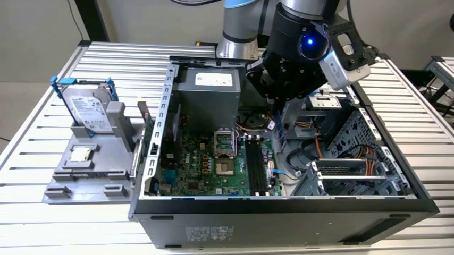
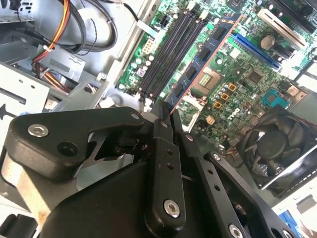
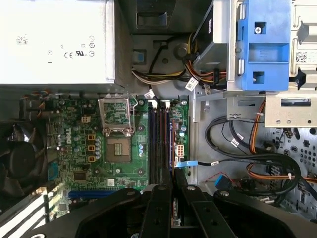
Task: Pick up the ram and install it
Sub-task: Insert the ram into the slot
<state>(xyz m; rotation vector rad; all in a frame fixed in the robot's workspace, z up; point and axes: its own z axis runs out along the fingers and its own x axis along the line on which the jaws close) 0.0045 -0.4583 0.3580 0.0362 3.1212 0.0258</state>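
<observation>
My gripper hangs inside the open computer case, shut on the ram. The ram is a narrow bluish board with black chips, and it hangs edge-down from the fingers. In the second wrist view the ram runs out from between the fingertips of the gripper, roughly parallel to the black memory slots. It is above the motherboard, just beside the memory slots on the exterior view's right. In the first wrist view the gripper sits at the near end of the memory slots.
A silver hard drive in a blue bracket and a small square processor chip rest on a grey fixture left of the case. Inside are the power supply, the open processor socket, loose cables, a drive cage and a fan.
</observation>
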